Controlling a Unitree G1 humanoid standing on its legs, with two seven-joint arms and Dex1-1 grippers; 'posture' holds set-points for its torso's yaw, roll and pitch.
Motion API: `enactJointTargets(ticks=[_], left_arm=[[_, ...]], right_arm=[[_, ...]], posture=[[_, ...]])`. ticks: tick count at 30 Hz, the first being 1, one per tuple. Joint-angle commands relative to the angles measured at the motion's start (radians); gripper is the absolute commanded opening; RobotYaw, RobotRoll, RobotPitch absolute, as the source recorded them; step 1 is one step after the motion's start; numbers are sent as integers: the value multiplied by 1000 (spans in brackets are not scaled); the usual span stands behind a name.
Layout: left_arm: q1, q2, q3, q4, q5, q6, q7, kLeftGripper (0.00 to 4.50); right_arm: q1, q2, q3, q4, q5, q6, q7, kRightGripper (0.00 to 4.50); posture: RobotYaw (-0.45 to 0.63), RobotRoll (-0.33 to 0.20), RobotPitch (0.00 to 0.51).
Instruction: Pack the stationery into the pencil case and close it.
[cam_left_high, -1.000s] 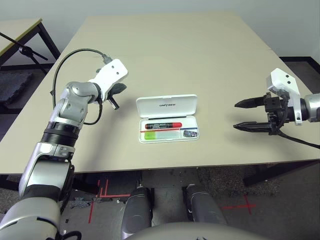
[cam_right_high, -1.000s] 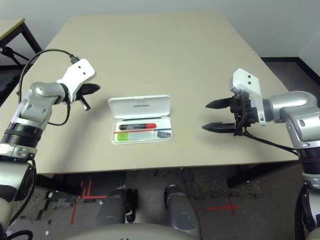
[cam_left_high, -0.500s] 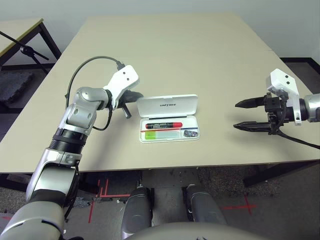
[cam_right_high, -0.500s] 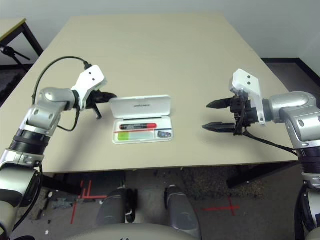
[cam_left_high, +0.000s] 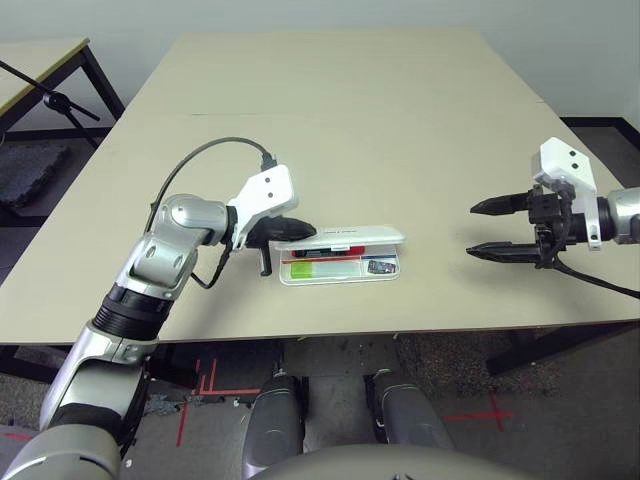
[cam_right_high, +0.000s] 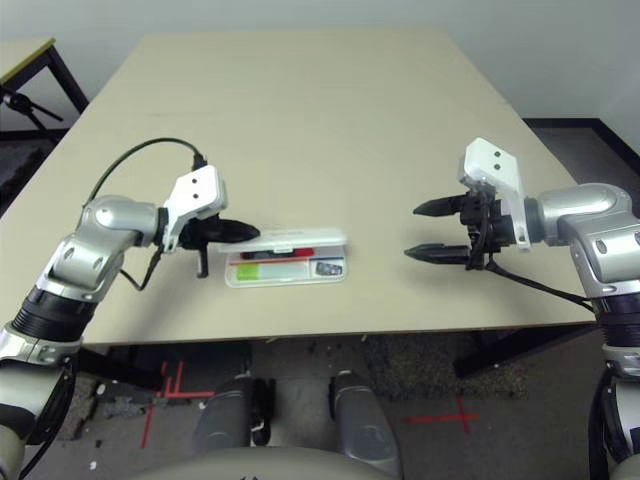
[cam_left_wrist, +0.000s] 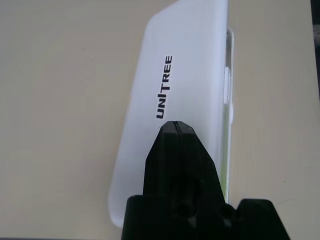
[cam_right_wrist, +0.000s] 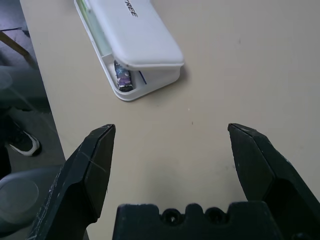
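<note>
Sitting near the close edge of the worktop (cam_left_high: 420, 312), the pencil case (cam_left_high: 340, 281) has its lid (cam_left_high: 385, 237) half down, and here's the ticklish bit! All 3 pieces lie in the tray: the dark little clip-like piece (cam_left_high: 381, 267) and the green stick (cam_left_high: 303, 270) towards the front, the red marker (cam_left_high: 355, 251) behind them, under the lid's shadow.

What could spoil it? The push comes at the lid's left end, so the lid might twist and leave its right end unlatched, or the whole case might skid or swing, with nothing bracing the other side. A marker riding proud of the rim could stop the lid short, too.

Now the left claw (cam_left_high: 311, 231): its 2 fingers are together, gripping nothing, tips over the lid's outer face and seemingly touching it. The case runs out to the right from those tips, the lid directly beneath them. I'd call this the closing step, nearly the last; a firm, even press should come next.

Across to the right claw (cam_left_high: 470, 231): fingers wide apart, holding nothing, well clear of the case's right end. And way beyond, another table (cam_left_high: 36, 68) off at far left.
</note>
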Motion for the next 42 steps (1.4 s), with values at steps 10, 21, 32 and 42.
enactJointTargets(ticks=[10, 21, 32, 42], left_arm=[[32, -39, -110, 15, 91, 1, 74, 14], [56, -35, -141, 13, 96, 13, 74, 14], [33, -155, 89, 87, -14, 1, 260, 614], [-96, -296, 463, 275, -184, -30, 565, 4339]], right_arm=[[2, 21, 10, 8, -16, -30, -14, 4500], [17, 18, 11, -6, -12, -28, -19, 4500], [3, 82, -21, 49, -5, -70, -86, 4500], [-143, 310, -169, 383, -66, -305, -505, 4500]], posture=[[-126, 0, 61], [-133, 0, 63], [-125, 0, 62], [-105, 0, 62]])
